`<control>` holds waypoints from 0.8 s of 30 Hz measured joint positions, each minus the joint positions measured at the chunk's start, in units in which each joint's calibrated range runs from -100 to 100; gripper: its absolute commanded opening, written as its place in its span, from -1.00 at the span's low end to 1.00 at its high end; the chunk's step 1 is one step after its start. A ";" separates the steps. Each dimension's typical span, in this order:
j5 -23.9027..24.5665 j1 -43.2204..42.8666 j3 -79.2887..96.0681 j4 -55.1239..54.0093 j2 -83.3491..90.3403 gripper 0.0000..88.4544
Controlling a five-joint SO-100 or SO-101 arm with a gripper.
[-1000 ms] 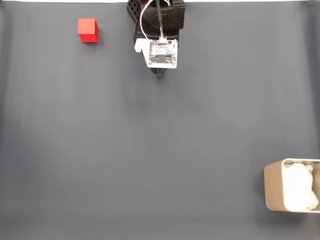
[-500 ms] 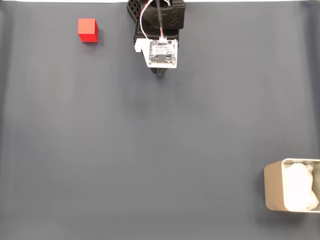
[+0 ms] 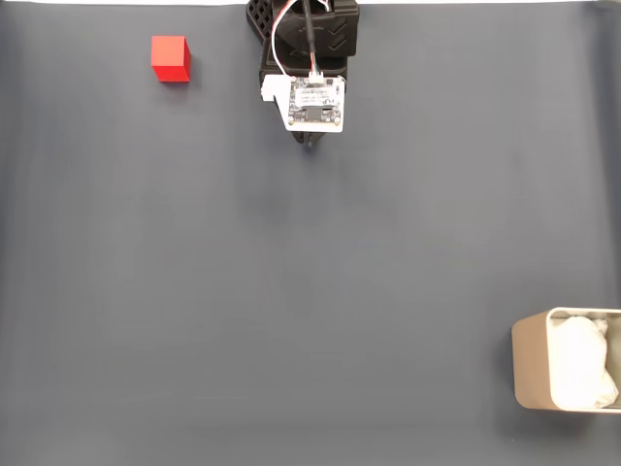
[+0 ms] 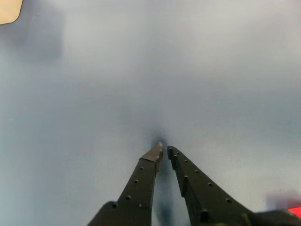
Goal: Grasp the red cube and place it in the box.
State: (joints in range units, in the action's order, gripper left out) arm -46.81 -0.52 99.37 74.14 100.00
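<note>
Writing on the white circuit board (image 3: 312,103) riding on the arm (image 3: 306,39) is too small to read in the fixed view; only dark chips and a bundle of red, white and black wires leading up from it can be made out. No brand or label shows on anything else.

In that fixed view the red cube (image 3: 171,58) sits on the dark grey table (image 3: 291,291) near the top edge, well to the left of the arm and clear of it. The gripper (image 3: 310,144) is mostly hidden beneath the board, with just a dark tip poking out below. In the wrist view the gripper (image 4: 163,149) comes up from the bottom edge, its two black, hole-dotted fingers (image 4: 141,183) meeting almost at the tips with only a thin slit between them, so it is closed and holds nothing. A blurred sliver of the red cube (image 4: 294,212) shows at the bottom right corner there, well away from the fingertips.

The box (image 3: 568,374) stands at the lower right of the fixed view, cut off by the right edge, its beige wall turned toward the table and crumpled white lining (image 3: 580,364) inside. In the wrist view a beige corner of the box (image 4: 9,10) peeks in at the top left, out of focus. The table surface in that view is hazy and pale blue-grey.
</note>
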 measured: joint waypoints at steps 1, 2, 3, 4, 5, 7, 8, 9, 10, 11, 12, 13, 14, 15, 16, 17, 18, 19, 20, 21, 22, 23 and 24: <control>0.00 0.00 0.00 0.00 0.00 -0.98; -0.15 0.00 0.00 0.00 0.00 -0.98; -0.59 0.00 0.00 0.16 0.00 -0.98; -0.98 0.00 0.00 0.16 0.00 -0.98; -1.27 0.00 0.00 0.16 0.00 -0.99; -1.71 0.00 0.00 0.40 0.00 -1.00; -2.05 0.00 0.00 0.40 0.00 -1.00; -2.39 0.00 0.00 0.48 0.00 -1.00; -2.39 0.00 0.00 0.40 0.00 -1.00; -2.25 0.00 0.00 -0.08 0.00 -1.00; -2.05 0.00 0.00 -1.35 0.00 -1.00; -1.61 0.00 -0.09 -3.34 -0.35 -1.00; -1.12 0.00 -1.18 -5.57 -1.04 -1.00; -1.42 0.00 -2.26 -7.64 -1.74 -1.00; -1.17 0.00 -3.35 -9.31 -2.34 -1.00; -0.93 -0.07 -5.52 -11.06 -3.91 -1.00; -0.98 -0.22 -8.86 -12.49 -5.99 -1.00; -1.27 -0.45 -12.75 -13.60 -8.42 -1.00; -1.12 -0.67 -17.09 -14.40 -10.94 -1.00; -1.12 -0.67 -21.52 -14.96 -13.46 -1.00; -1.17 -0.67 -26.22 -15.35 -16.07 -1.00; -1.12 -0.74 -30.83 -15.59 -18.67 -1.00; -1.12 -0.82 -35.26 -15.75 -20.93 -1.00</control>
State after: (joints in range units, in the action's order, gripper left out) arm -47.94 -1.34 64.10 58.39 79.07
